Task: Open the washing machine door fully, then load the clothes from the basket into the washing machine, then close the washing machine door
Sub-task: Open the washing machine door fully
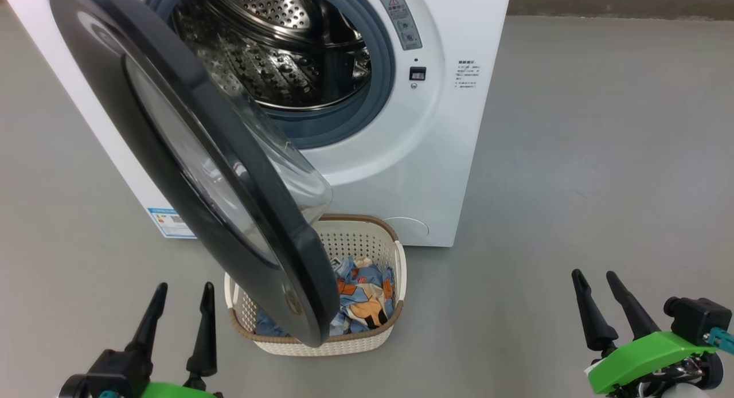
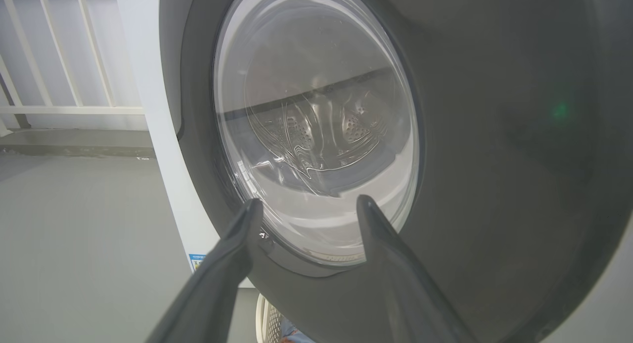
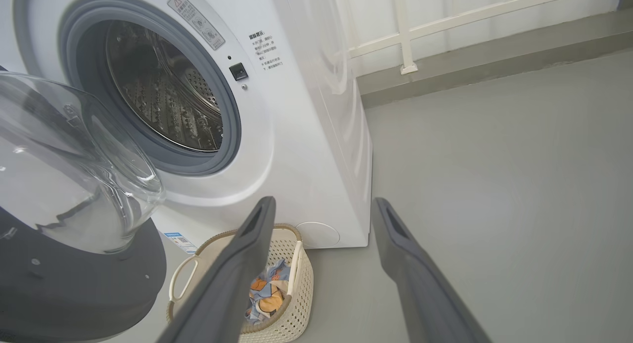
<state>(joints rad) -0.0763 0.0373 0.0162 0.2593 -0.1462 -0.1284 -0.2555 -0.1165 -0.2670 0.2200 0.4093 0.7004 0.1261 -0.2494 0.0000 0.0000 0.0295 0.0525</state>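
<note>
Jaws of both the left gripper (image 1: 184, 288), lower left of the head view, and the right gripper (image 1: 593, 274), lower right, stand wide and empty. One washing machine door (image 1: 189, 157) hangs open across the left, overlapping one basket (image 1: 367, 234) at bottom centre holding the clothes (image 1: 361, 300), before the one washing machine (image 1: 459, 128).

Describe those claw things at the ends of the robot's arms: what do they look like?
The left gripper and right gripper each have two long black fingers tapering to points, like slim horns, set in black mounts on a bright green shell. Beside the right one sits a black boxy part with a small teal plug.
</note>
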